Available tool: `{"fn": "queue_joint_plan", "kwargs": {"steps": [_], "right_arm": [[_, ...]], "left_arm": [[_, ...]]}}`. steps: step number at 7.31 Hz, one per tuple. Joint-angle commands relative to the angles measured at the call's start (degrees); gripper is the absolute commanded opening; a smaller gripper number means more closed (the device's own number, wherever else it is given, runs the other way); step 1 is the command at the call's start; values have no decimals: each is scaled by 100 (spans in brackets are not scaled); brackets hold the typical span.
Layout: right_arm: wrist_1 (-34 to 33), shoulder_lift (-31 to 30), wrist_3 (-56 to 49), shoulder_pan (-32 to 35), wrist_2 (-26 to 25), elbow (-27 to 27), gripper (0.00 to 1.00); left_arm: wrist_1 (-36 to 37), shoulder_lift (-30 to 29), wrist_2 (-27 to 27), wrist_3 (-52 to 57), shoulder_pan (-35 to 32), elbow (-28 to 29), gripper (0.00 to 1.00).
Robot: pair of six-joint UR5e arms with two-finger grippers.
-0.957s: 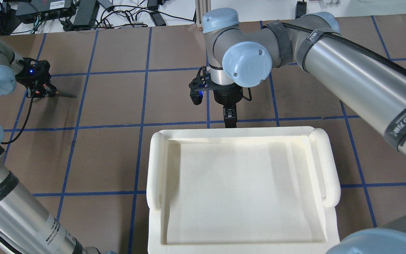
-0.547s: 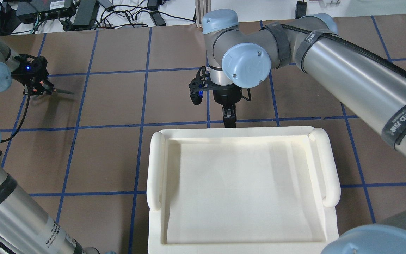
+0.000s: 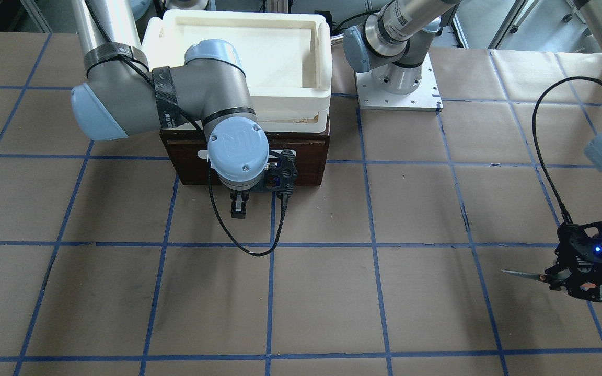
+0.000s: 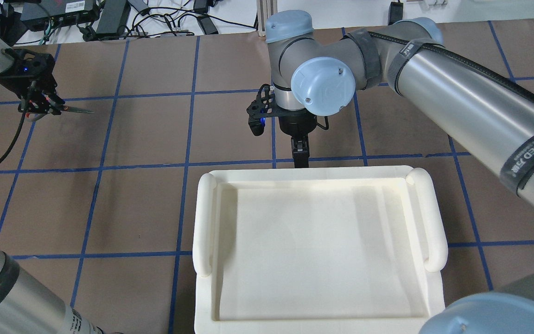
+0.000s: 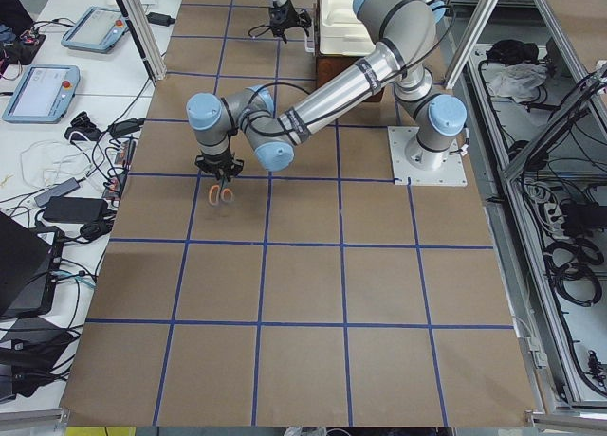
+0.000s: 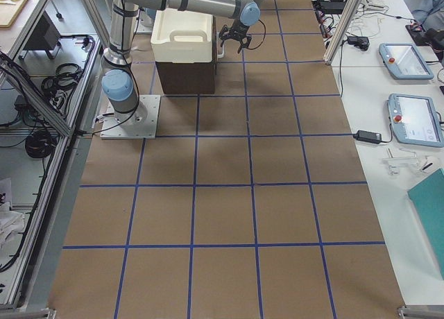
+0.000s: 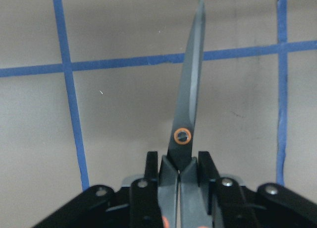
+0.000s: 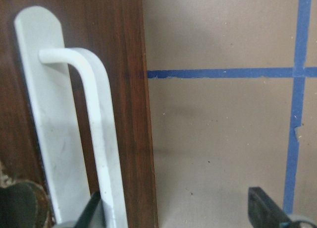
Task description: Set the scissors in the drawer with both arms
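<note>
Just one pair of scissors [image 7: 188, 99] shows, pinched by its handles in the left gripper [image 3: 557, 278], with both blades together and roughly level. Well apart, the right gripper [image 3: 238, 208] is spread wide before the single drawer [image 3: 309, 156], one finger beside its one white handle [image 8: 99, 139]. One white tray [image 3: 322, 62] sits on top.
</note>
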Motion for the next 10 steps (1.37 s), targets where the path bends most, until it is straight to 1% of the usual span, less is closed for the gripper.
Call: {"fn": "queue_joint_plan", "kwargs": {"steps": [1, 3, 6, 8, 10], "right_arm": [[-150, 3, -17, 0, 8, -8, 100], [-492, 29, -52, -26, 17, -95, 100], [-678, 152, -79, -140, 8, -201, 100], [-774, 266, -70, -246, 69, -455, 100], [-1247, 407, -70, -359, 131, -526, 100]], "left_arm": [[-439, 392, 155, -234, -146, -40, 0], [-527, 489, 216, -243, -269, -93, 0], [-536, 489, 225, -243, -269, -137, 0], [-536, 472, 217, -243, -278, -137, 0], [-527, 472, 216, -243, -261, -146, 0]]}}
